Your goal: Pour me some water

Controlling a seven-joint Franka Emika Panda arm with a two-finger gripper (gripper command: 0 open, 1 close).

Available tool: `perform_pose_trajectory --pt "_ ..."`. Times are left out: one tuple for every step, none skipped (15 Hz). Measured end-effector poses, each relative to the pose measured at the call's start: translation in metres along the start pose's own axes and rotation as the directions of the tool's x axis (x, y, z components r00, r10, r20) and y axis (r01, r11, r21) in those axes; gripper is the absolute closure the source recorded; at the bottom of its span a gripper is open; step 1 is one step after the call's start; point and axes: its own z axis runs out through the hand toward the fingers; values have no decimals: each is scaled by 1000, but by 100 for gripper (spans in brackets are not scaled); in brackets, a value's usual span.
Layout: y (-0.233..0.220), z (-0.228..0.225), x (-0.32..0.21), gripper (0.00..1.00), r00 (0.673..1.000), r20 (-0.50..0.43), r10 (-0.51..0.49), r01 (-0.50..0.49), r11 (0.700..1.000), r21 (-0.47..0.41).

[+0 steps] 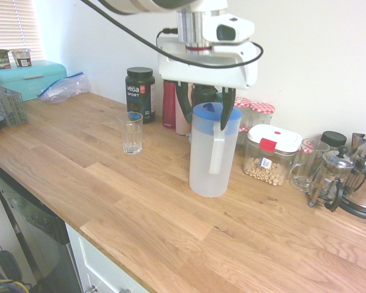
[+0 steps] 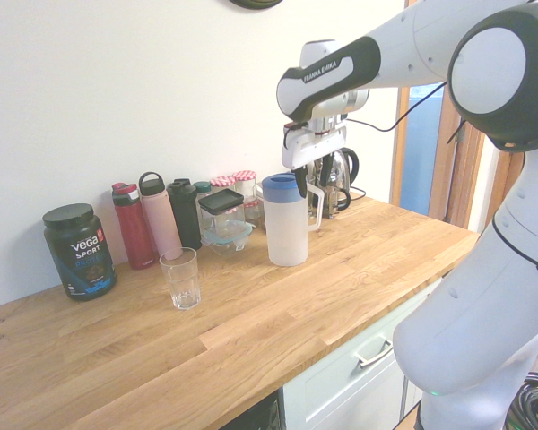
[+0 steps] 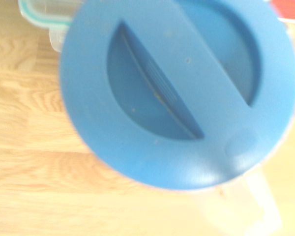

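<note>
Because the jug (image 1: pixel 210 162) must be lifted to pour, the gripper (image 1: pixel 206 124) hangs over its blue lid (image 3: pixel 182 164), fingers spread wide—probably lining up for its handle (image 1: pixel 217 149). Beyond, the glass (image 1: pixel 132 135) stands upright on the counter, ready for filling. Only the wrist view shows the lid's crossbar (image 3: pixel 188 61) clearly.

The arm (image 2: pixel 412 54) is glossy white with rounded segments, dark grey caps at the joints, and "FRANKA EMIKA" lettered on a dark band in the upper right of the frame. A metallic collar with a red ring (image 1: pixel 198 48) tops the white end effector (image 1: pixel 210 110), which has 2 black curved fingers (image 1: pixel 229 108).
</note>
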Motion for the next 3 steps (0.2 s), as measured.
perform_pose_trajectory --pt "-4 -8 -5 0 1000 9 28 -28 1000 -5" --pt "-11 -11 -12 0 999 20 42 -42 999 -2" --pt "-20 -11 -19 0 998 31 52 -52 999 9"
